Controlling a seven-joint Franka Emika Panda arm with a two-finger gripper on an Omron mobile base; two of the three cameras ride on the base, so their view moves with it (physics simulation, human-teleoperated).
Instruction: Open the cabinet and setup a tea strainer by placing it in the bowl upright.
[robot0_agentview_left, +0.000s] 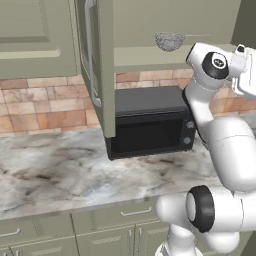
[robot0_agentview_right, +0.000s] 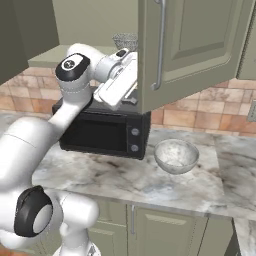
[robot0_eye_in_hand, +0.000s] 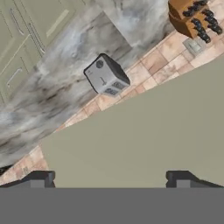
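The olive-green cabinet (robot0_agentview_left: 150, 22) stands open, its left door (robot0_agentview_left: 97, 65) swung out edge-on and its right door (robot0_agentview_right: 192, 50) hanging open with a long silver handle (robot0_agentview_right: 160, 45). The tea strainer (robot0_agentview_left: 170, 41), a silver mesh cup with a thin handle, rests on the low shelf inside, and is also in the right base view (robot0_agentview_right: 125, 40). The speckled grey-white bowl (robot0_agentview_right: 176, 155) sits on the counter right of the microwave. My gripper (robot0_agentview_right: 129, 99) hangs below the shelf by the right door's lower edge. It is open (robot0_eye_in_hand: 110, 179), with nothing between its fingertips (robot0_eye_in_hand: 41, 178).
A black microwave (robot0_agentview_left: 150, 125) stands on the marble counter (robot0_agentview_left: 55, 170) under the cabinet. The hand view takes in a flat olive panel (robot0_eye_in_hand: 144, 135), a small grey toaster (robot0_eye_in_hand: 106, 76), a wooden knife block (robot0_eye_in_hand: 192, 17) and the brick backsplash.
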